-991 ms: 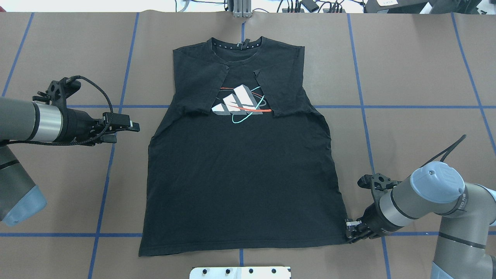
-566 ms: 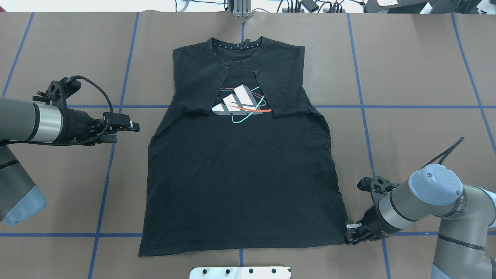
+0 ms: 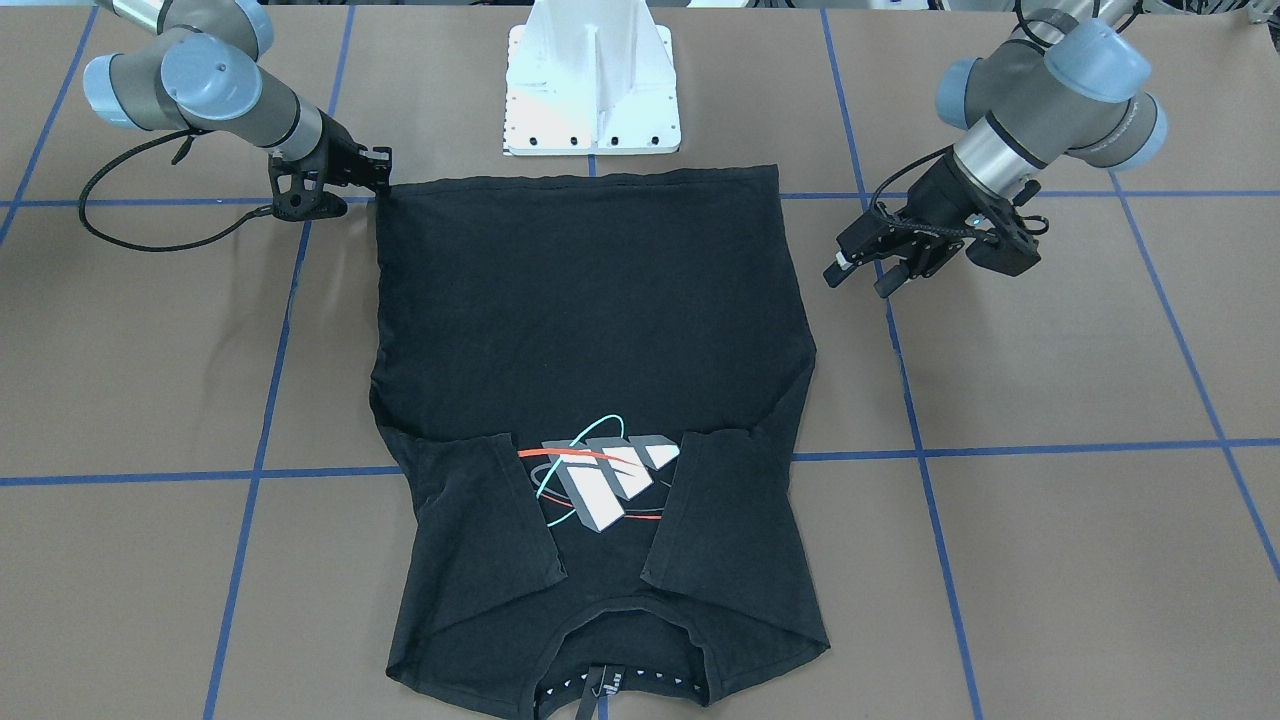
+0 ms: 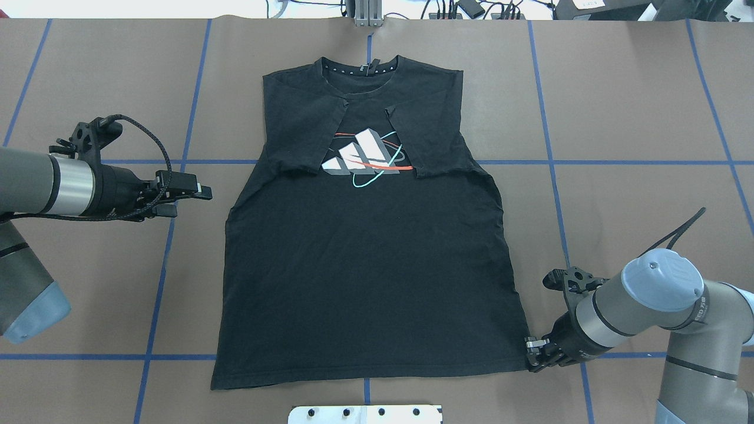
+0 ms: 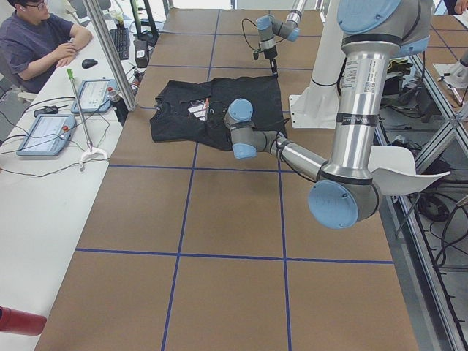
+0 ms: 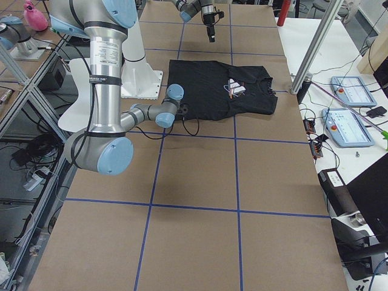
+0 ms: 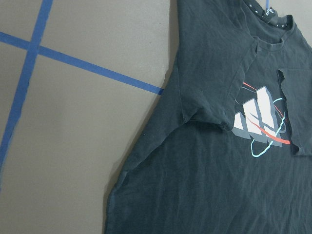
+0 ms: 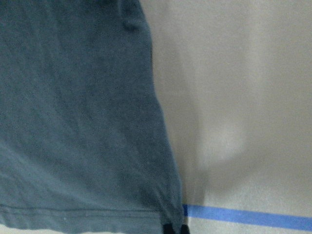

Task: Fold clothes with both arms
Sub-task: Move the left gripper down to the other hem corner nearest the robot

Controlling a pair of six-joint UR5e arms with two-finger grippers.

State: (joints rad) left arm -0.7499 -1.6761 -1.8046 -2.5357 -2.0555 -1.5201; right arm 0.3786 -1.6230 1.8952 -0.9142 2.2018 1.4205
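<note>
A black short-sleeved T-shirt (image 4: 365, 265) lies flat on the brown tabletop (image 4: 636, 118), its logo (image 4: 362, 156) face up, both sleeves folded in over the chest, collar away from the robot. The right arm (image 4: 648, 300) has its jaws at a hem corner, grip impossible to tell. The left arm (image 4: 35, 182) hovers beside the shirt, jaws parted and empty.

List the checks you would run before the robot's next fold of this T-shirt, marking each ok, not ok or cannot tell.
1. T-shirt lies flat with the logo up: ok.
2. Both sleeves folded in over the chest: ok.
3. Right gripper at a hem corner: ok.
4. Right gripper shut on the cloth: cannot tell.
5. Left gripper at the other hem corner: not ok; it is open beside the shirt's side edge, apart from the cloth.
</note>
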